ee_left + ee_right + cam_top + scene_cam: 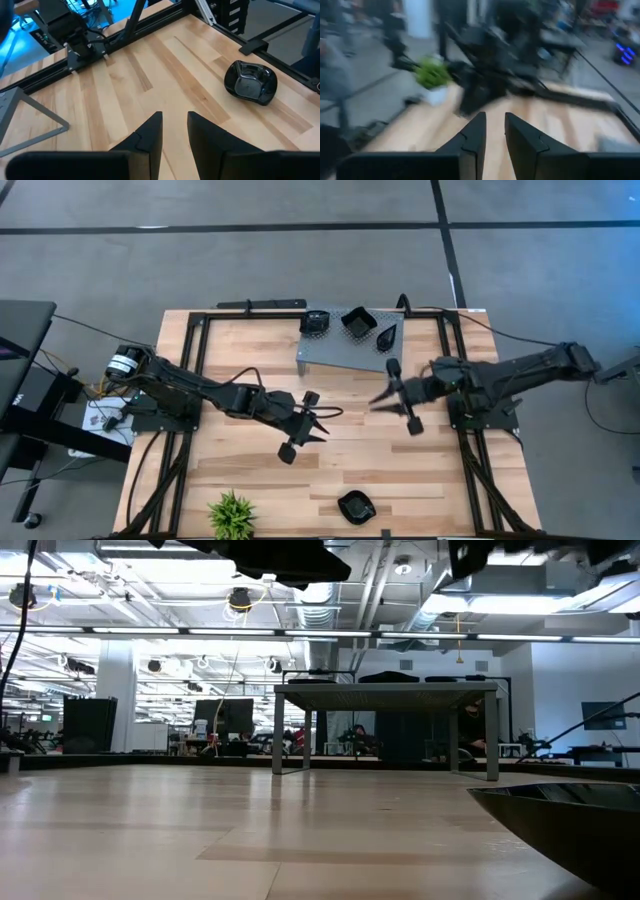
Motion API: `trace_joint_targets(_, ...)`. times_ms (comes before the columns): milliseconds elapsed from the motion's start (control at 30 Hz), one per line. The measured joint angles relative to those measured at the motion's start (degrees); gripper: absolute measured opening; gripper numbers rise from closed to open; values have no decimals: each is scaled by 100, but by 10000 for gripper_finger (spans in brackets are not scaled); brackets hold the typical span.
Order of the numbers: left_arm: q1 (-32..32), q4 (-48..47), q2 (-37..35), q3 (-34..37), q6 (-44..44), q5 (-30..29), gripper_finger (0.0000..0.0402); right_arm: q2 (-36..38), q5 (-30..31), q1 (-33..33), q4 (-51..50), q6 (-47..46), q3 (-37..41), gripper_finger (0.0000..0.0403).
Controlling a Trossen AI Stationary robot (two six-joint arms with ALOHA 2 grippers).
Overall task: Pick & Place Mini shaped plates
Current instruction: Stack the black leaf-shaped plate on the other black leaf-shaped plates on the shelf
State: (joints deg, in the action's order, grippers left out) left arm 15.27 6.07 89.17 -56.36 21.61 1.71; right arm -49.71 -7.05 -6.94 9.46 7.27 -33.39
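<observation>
The wooden desk [330, 450] fills the middle of the high view, framed by dark rails. At its upper centre stands the grey perforated shelf [350, 352], carrying three mini shaped plates [359, 321] in a row along its top edge. A fourth plate [356, 506] sits alone on the desk near the bottom centre, well apart from the shelf; the left wrist view shows it [250, 82] resting empty on the bare wood. A small green plant [232, 514] stands at the lower left. The left end effector [304, 425] hangs over the desk left of centre, its fingers spread and holding nothing. The right end effector [401, 396] hovers just below the shelf, right of centre, fingers only slightly open and empty.
</observation>
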Motion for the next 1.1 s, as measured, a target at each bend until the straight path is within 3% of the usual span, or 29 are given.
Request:
trace_joint_targets(133,0,0,0,0,0,1,92,-272,200,-631,100,20,-214,66)
trace_joint_targets(367,0,2,0,0,0,1,92,-1610,1617,-1424,-1124,253,-1350,66)
trace_joint_targets(600,0,40,0,0,0,1,92,-3018,1624,-1549,-925,905,-1982,66)
trace_joint_targets(800,0,44,2,0,50,-2,92,-4105,1663,-1519,-472,902,-2719,66)
trace_joint_targets(1000,-11,44,2,0,66,1,92,-4350,2307,-1961,-3233,148,-4033,69)
trace_joint_targets(1100,-13,44,2,0,66,-4,92,-4280,2347,-2245,-3866,-660,-4317,79)
